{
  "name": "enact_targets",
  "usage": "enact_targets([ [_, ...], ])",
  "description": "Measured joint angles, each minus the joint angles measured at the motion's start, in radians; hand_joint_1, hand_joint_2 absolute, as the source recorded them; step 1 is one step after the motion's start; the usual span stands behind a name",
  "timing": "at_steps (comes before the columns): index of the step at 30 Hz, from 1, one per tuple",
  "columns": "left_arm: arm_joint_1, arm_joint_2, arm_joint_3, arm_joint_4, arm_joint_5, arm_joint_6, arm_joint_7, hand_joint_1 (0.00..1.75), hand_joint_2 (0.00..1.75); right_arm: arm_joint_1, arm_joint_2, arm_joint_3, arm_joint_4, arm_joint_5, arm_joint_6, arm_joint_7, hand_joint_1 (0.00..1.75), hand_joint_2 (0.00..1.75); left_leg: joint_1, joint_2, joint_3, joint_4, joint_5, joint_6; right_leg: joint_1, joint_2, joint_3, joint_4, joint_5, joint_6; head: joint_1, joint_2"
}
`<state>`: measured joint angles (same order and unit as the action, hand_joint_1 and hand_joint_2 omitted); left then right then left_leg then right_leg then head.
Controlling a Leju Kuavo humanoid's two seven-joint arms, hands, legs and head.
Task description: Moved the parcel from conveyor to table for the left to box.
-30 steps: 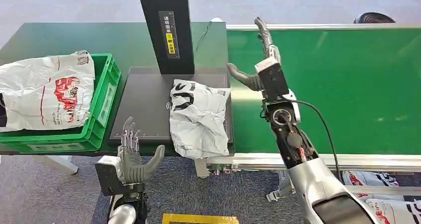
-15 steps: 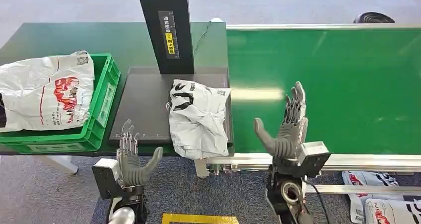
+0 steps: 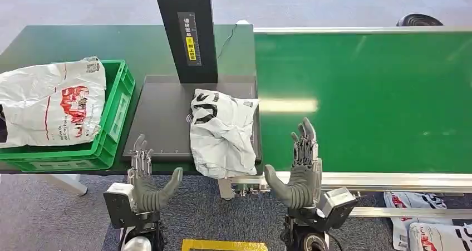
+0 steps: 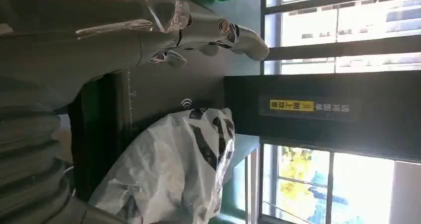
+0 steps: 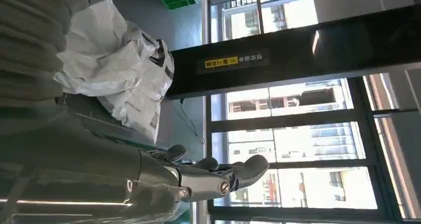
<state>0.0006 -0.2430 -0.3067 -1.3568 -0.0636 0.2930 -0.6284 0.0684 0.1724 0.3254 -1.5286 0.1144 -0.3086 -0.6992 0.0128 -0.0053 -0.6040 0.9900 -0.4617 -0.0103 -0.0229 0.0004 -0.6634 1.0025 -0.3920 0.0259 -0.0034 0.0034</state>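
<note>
Parcel overhangs the table edge between empty, spread left hand and right hand; a careless grasp could drag it off.

The head view looks steeply down over the tabletop, while both sideways-turned wrist views look close past each robot hand at the same white parcel.

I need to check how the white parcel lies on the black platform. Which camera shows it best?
The head view: the whole white parcel shows, overhanging the platform's near edge. The wrist views show it close but turned and partly cut off.
</note>
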Motion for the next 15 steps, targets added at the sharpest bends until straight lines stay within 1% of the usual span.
enact_targets([
  [4,-0.011,0.016,-0.005,-0.028,-0.064,-0.037,0.057,0.0,1.75,0.004,0.016,0.0,0.0,0.009,0.015,0.0,0.0,1.75,0.0,0.0,0.001,0.0,0.0,0.0,0.0,0.0,0.0,0.0,0.0,0.0,0.0,0.0],
  [8,-0.065,0.052,-0.005,-0.042,-0.158,-0.078,0.109,0.0,1.75,0.007,0.023,-0.001,0.0,0.016,0.03,0.0,0.0,1.75,0.0,0.0,0.002,0.0,0.001,0.0,0.0,0.0,0.001,0.0,0.0,0.0,0.0,0.0],
  [12,-0.171,0.111,0.005,-0.03,-0.251,-0.137,0.174,0.0,1.75,0.007,0.023,-0.001,-0.002,0.011,0.032,0.0,0.0,1.75,0.0,0.0,0.002,0.0,0.002,0.0,0.0,0.0,0.001,0.0,0.001,-0.001,0.0,0.0],
  [15,-0.297,0.166,0.006,0.038,-0.296,-0.189,0.192,0.0,1.75,0.007,0.023,0.001,-0.002,-0.011,0.024,0.0,0.0,1.75,0.0,0.0,0.002,0.0,0.003,0.0,0.0,0.0,0.001,0.0,0.002,-0.001,0.0,0.0],
])
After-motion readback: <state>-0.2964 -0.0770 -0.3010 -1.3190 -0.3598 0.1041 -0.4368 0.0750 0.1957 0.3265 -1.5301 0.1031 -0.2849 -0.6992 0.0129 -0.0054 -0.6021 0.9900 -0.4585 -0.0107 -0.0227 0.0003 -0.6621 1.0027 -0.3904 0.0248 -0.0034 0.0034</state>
